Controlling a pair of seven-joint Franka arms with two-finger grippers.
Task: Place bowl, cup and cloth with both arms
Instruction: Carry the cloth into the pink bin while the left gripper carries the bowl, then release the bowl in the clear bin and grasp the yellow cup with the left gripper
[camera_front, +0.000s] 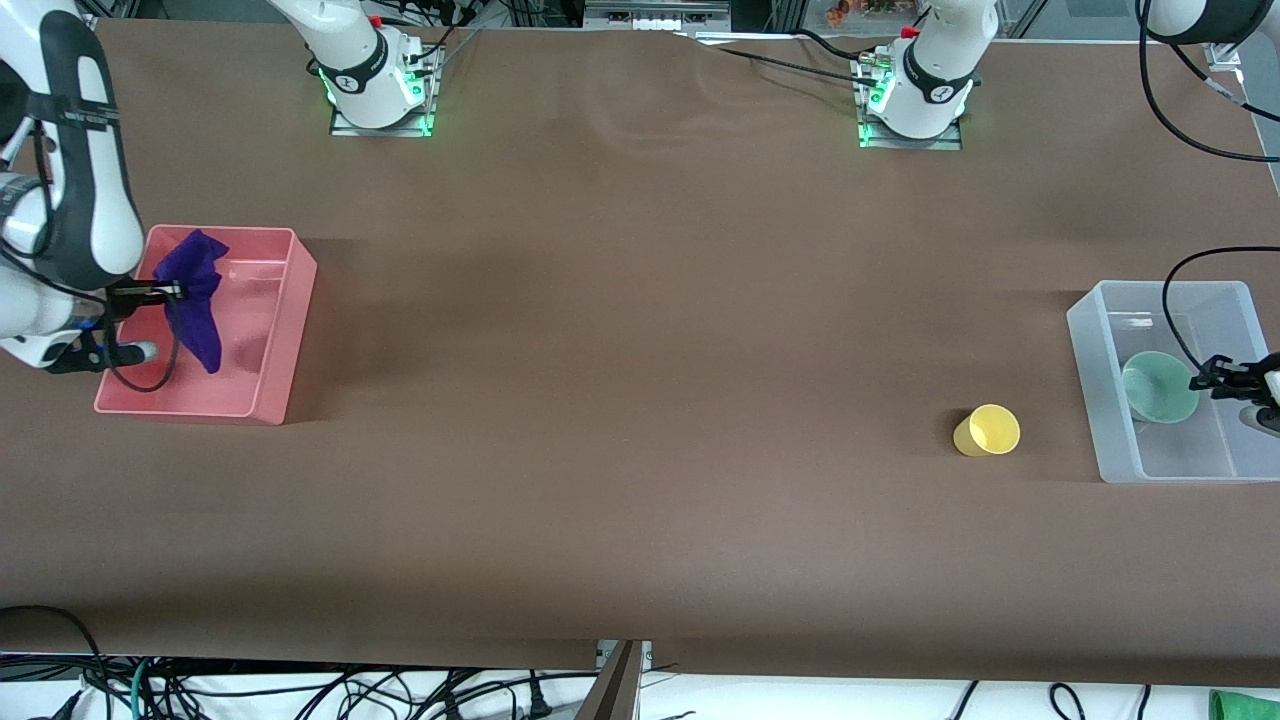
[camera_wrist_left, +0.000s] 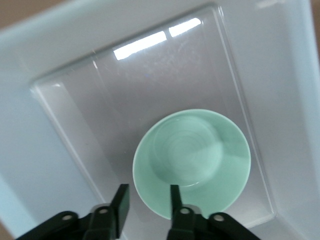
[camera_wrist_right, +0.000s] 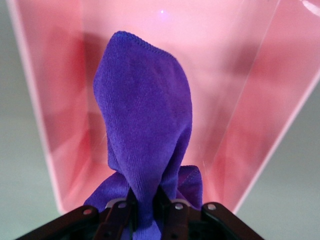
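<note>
The pale green bowl (camera_front: 1155, 385) (camera_wrist_left: 200, 150) lies in the clear bin (camera_front: 1100, 400) (camera_wrist_left: 280, 75) at the left arm's end of the table. My left gripper (camera_front: 1215, 378) (camera_wrist_left: 147, 202) is open over it, with the bowl's rim between the fingers and a gap on the outer side. The yellow cup (camera_front: 988, 431) sits on the table beside the clear bin, nearer to the front camera than the bowl. My right gripper (camera_front: 180, 292) (camera_wrist_right: 146, 210) is shut on the purple cloth (camera_front: 195, 300) (camera_wrist_right: 145, 115), which hangs over the pink bin (camera_front: 285, 340) (camera_wrist_right: 260, 100).
The two bins stand at the two ends of the brown table. Both arm bases with green lights are along the edge farthest from the front camera. Black cables hang over the clear bin and beside the pink bin.
</note>
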